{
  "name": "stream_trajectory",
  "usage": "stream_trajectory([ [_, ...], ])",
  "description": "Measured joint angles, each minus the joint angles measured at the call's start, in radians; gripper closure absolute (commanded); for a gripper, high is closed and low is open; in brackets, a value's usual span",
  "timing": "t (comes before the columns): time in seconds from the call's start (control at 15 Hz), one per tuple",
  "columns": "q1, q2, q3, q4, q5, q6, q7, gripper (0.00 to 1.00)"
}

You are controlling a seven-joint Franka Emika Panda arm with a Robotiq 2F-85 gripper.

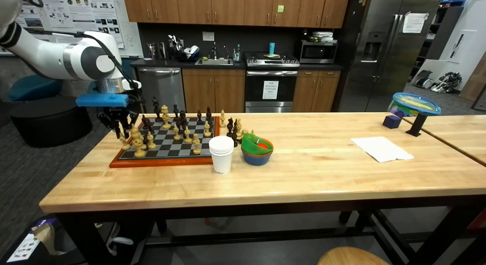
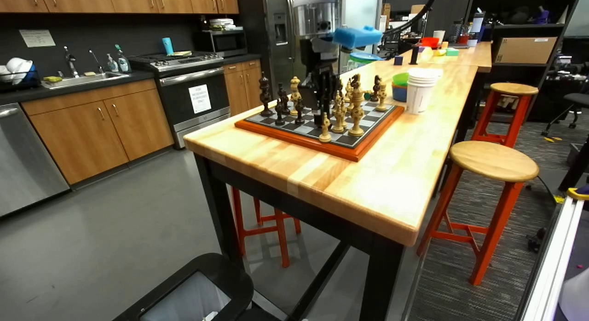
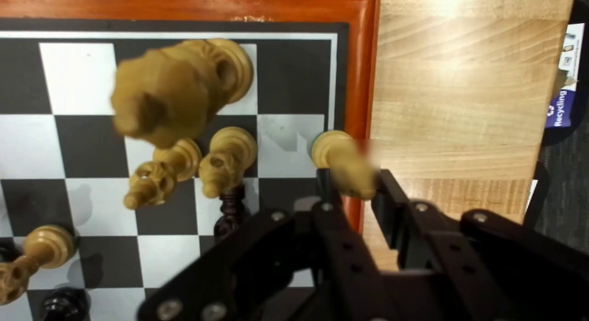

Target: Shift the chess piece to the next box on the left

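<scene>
In an exterior view, a white arm (image 1: pixel 49 58) extends above the left end of the chessboard (image 1: pixel 163 162), which lies on a desk (image 1: pixel 322 177). At the chessboard's left edge, the gripper (image 3: pixel 354 174) points down, its jaws only narrowly apart. Between them is the upper part of a small pale chess piece (image 3: pixel 347 162); whether they press on it, I cannot tell. In the wrist view the piece's base overlaps the chessboard's border strip and its outermost light square (image 3: pixel 290 164). Next, on the chessboard's near left part, stands a tall pale piece (image 1: pixel 137 141); dark pieces (image 1: pixel 182 120) stand over the chessboard's middle and far side. Just off the chessboard's near right corner is a stack of white cups (image 1: pixel 221 158). Beside the chessboard's right edge stand loose pieces (image 1: pixel 230 128), dark and pale. Farther right of the chessboard, a green bowl (image 1: pixel 250 144) sits tilted at the top of a blue bowl (image 1: pixel 257 160). Well apart to the chessboard's right are a white sheet (image 1: pixel 381 149), a dark blue block (image 1: pixel 392 121) and a lidded tub (image 1: pixel 406 109).
</scene>
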Motion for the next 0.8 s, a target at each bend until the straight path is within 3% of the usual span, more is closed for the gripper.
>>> stream_trajectory([
  [0.8, 0.000, 0.006, -0.002, 0.051, -0.025, 0.008, 0.040, 0.94],
])
